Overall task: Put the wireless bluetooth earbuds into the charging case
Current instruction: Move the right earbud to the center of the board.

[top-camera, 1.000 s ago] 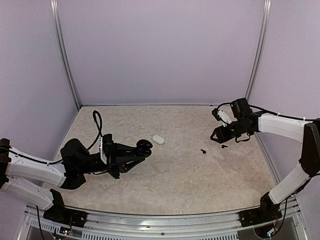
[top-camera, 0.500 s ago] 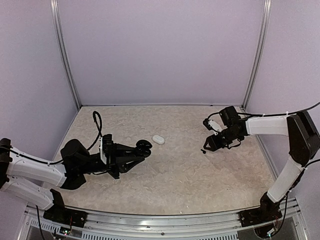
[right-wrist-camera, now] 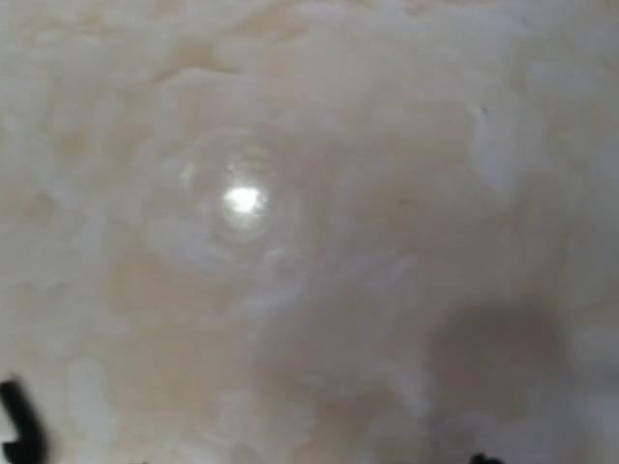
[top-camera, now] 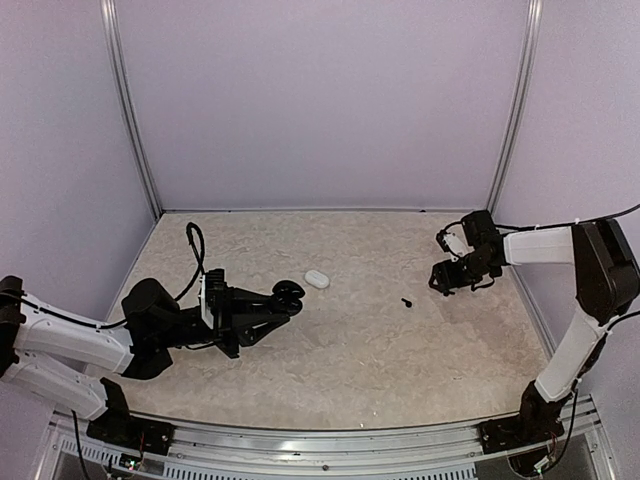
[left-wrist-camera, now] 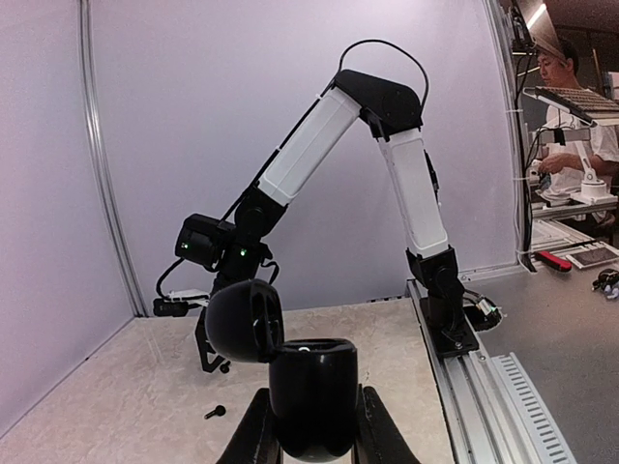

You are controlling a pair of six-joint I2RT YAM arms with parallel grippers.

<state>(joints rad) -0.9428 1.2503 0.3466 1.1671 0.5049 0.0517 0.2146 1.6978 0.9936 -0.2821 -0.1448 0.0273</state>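
My left gripper point(top-camera: 283, 300) is shut on a glossy black egg-shaped charging case point(left-wrist-camera: 311, 394), held upright with its hinged lid point(left-wrist-camera: 243, 321) open; the case also shows in the top view point(top-camera: 290, 292). A small white oval piece point(top-camera: 317, 278) lies on the table just beyond it. One tiny black earbud point(top-camera: 407, 301) lies mid-table and shows in the left wrist view point(left-wrist-camera: 215, 412). A second tiny black piece point(left-wrist-camera: 224, 366) lies at my right gripper point(top-camera: 441, 283), which is low over the table at the right. The right wrist view is blurred tabletop, so its jaws are unclear.
A black cable point(top-camera: 193, 250) loops up behind the left arm. The table point(top-camera: 350, 350) is walled by purple panels at the back and sides. Outside the cell, a person sits at a bench point(left-wrist-camera: 571, 106).
The right gripper swung left toward the mid-table earbud, then back right and lower to the table. The left arm and case have not moved.
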